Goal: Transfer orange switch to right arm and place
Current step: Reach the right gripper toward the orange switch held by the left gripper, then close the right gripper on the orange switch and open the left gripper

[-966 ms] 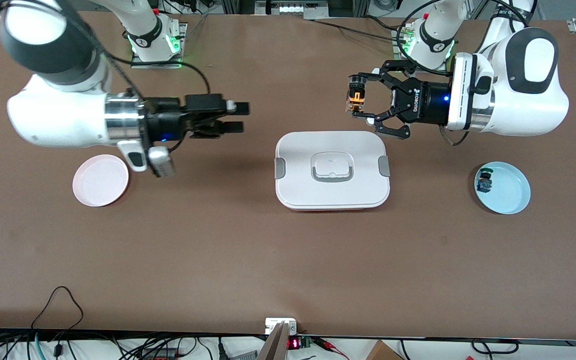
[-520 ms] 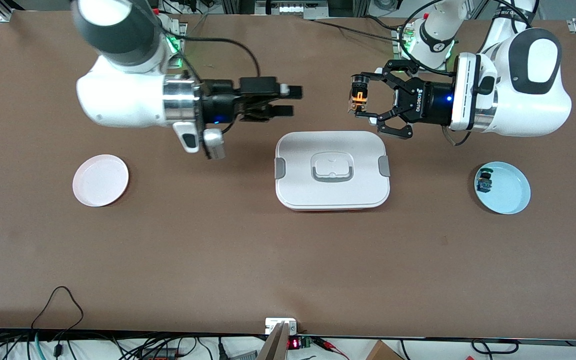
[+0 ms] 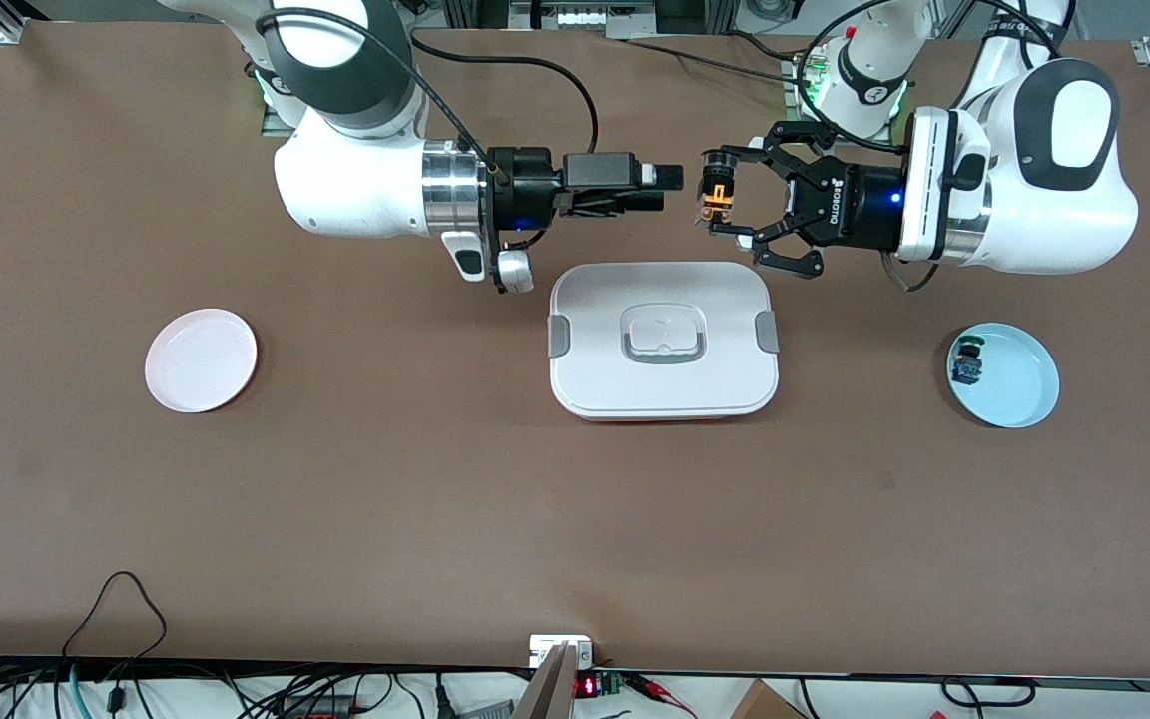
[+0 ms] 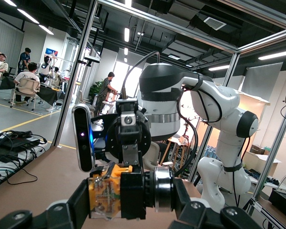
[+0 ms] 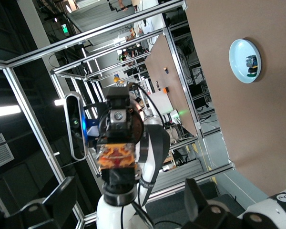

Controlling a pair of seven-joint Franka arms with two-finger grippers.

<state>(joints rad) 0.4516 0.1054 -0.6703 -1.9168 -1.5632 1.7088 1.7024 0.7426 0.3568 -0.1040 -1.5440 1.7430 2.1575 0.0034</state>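
The orange switch (image 3: 714, 194), with its black head and orange body, hangs in the air with my left gripper (image 3: 713, 192) shut on it. They are over the table just past the white box's edge. In the left wrist view the switch (image 4: 126, 193) lies crosswise between the two fingers (image 4: 78, 202). My right gripper (image 3: 664, 190) is level with the switch and points at it, a small gap short of it, open. In the right wrist view the switch (image 5: 115, 164) shows ahead, between the open fingers (image 5: 62, 195).
A white lidded box (image 3: 585, 379) sits mid-table. A pink plate (image 3: 201, 359) lies toward the right arm's end. A light blue plate (image 3: 1019, 384) toward the left arm's end holds a small green-and-blue switch (image 3: 967, 361).
My right arm has swung across the table toward the left arm's end, bringing its open gripper up close to the switch. The left gripper has barely moved.
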